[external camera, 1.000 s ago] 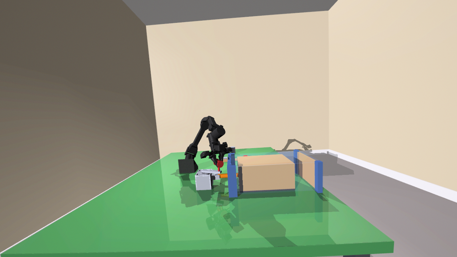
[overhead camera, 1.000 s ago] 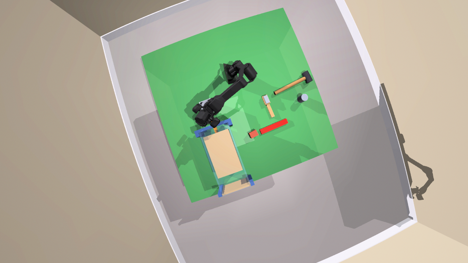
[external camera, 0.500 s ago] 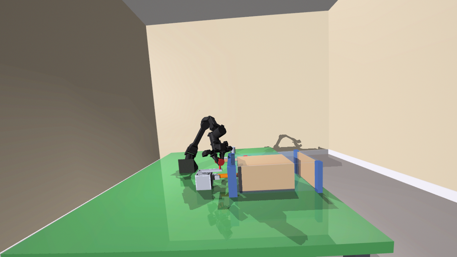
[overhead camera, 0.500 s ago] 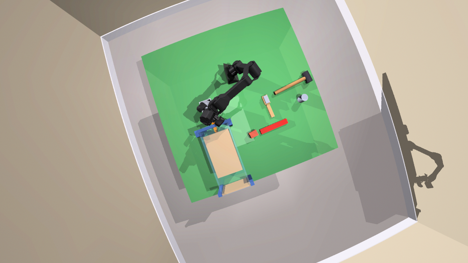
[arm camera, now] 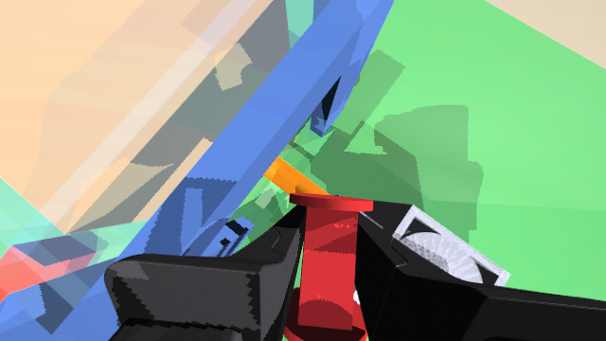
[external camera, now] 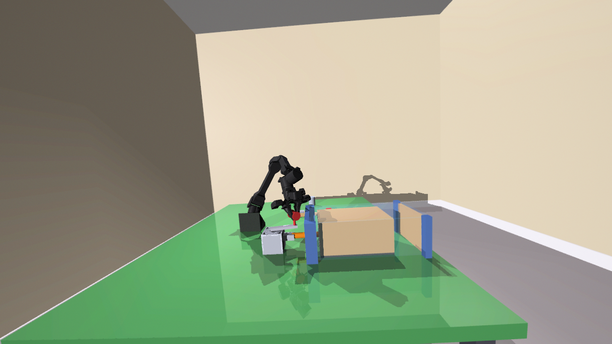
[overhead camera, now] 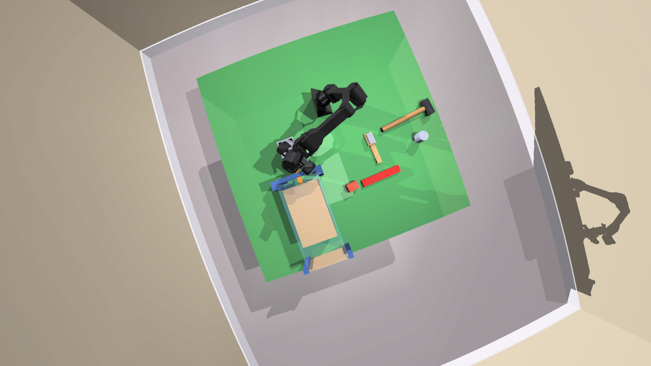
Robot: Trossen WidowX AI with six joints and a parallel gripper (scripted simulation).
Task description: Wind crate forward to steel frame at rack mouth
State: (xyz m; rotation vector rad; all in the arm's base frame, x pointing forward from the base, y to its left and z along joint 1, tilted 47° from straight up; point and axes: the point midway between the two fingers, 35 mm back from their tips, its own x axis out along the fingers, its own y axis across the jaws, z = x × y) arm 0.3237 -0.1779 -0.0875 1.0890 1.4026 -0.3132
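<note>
The claw (overhead camera: 299, 167) (external camera: 294, 215) (arm camera: 324, 211) was clamped on the red grip (external camera: 296, 217) (arm camera: 329, 265) of the winch handle (external camera: 285, 227), beside the blue frame (overhead camera: 278, 183) (external camera: 310, 245) (arm camera: 279, 109). The crate (overhead camera: 312, 213) (external camera: 357, 237) (arm camera: 24, 95) sat apparently flat behind that frame, near it; contact could not be confirmed. The orange strap (overhead camera: 299, 178) (external camera: 299, 235) (arm camera: 296, 178) ran forward from it to the winch (overhead camera: 287, 141) (external camera: 272, 243) (arm camera: 440, 251).

Winding well called for a level circle about the winch's axis, the grip free to swivel, no lift on the key, and slow final travel, stopping at contact before the strap could tip the crate.

The tightest edge was the frame's upper bar, close beside the claw; its knuckles needed watching there. The mallet (overhead camera: 403, 119) and brush (overhead camera: 376, 153) lay well apart from the frame, leaving room for the sweep. A straight rise after release seemed the safest exit.
</note>
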